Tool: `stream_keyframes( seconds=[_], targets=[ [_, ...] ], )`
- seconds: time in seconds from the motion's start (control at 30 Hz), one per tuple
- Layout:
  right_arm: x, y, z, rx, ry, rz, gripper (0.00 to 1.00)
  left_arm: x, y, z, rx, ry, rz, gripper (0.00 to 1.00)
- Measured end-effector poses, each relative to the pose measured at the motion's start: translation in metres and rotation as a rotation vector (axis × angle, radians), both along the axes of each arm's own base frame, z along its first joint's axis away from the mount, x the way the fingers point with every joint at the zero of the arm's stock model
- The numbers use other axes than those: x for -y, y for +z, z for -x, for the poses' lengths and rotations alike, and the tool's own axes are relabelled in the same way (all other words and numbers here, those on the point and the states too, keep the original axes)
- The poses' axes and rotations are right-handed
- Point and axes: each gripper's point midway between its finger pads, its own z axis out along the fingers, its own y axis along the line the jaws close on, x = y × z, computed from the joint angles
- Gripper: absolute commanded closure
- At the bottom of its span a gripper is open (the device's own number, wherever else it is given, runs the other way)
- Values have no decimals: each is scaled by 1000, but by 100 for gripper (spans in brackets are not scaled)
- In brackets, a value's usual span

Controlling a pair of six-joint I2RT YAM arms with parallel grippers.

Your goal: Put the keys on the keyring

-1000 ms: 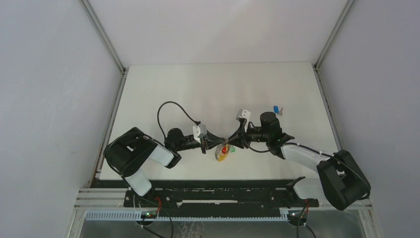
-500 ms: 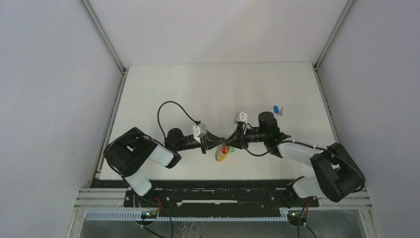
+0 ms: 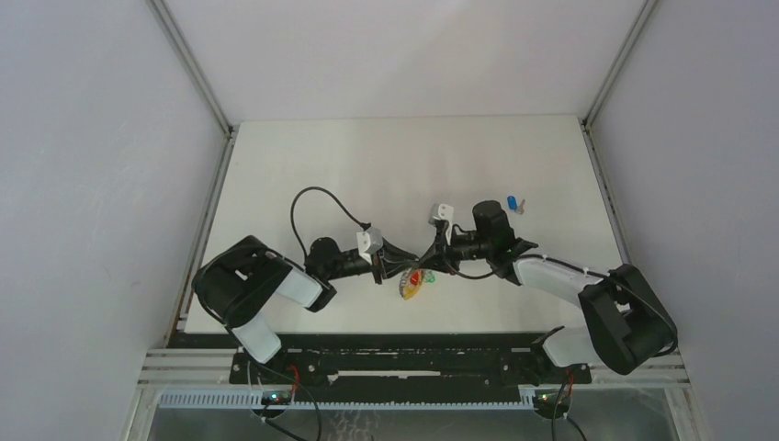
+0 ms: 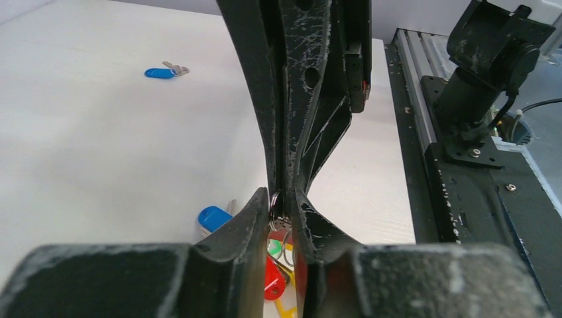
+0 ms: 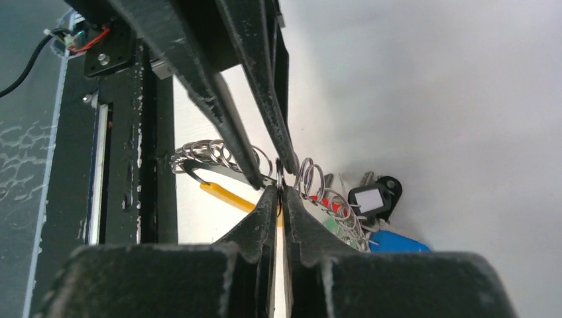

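The keyring [image 4: 281, 204], a thin silver ring, stands on edge between both grippers' tips near the table's front middle. From it hangs a bunch [image 3: 413, 283] of red [image 4: 272, 277], green and yellow [image 5: 228, 197] caps, plus a blue cap [image 4: 213, 217]. My right gripper [image 5: 279, 189] is shut on the ring [image 5: 279, 173]. My left gripper [image 4: 283, 196] faces it tip to tip, its jaws a narrow gap apart around the ring. A loose blue key [image 3: 512, 203] lies on the table behind the right wrist, and shows in the left wrist view [image 4: 161, 72] too.
A black tag with a white label [image 5: 372, 197] and several spare silver rings [image 5: 199, 154] belong to the bunch. The black rail [image 4: 464, 172] and an arm base [image 4: 494, 59] line the near table edge. The left arm's cable [image 3: 312, 196] loops over the table.
My right gripper has closed on the ring and its wrist has shifted slightly left and back. The left jaws have parted a little. The bunch stays in place.
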Motion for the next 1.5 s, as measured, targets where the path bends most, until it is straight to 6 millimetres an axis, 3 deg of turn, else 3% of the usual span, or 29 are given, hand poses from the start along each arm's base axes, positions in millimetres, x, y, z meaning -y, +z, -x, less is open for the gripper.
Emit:
stream_keyframes(
  seconds=[0.2,0.7,0.97,1.27,1.5],
  targets=[
    [3,7,-13,-84,-91,180,100,-8,2,-12,1,46,10,63],
    [33,4,-26,-206,-240,923,100,-26,-8,-21,-22,104,-7,60],
    [45,4,-12,-173,-137,1045,100,-26,-8,-20,-22,98,-7,60],
    [30,19,-14,-71,-35,1058,100,-21,0,-12,-32,70,11,58],
    [29,19,-13,-50,2,1072,100,-19,10,-8,-25,57,32,59]
  ],
)
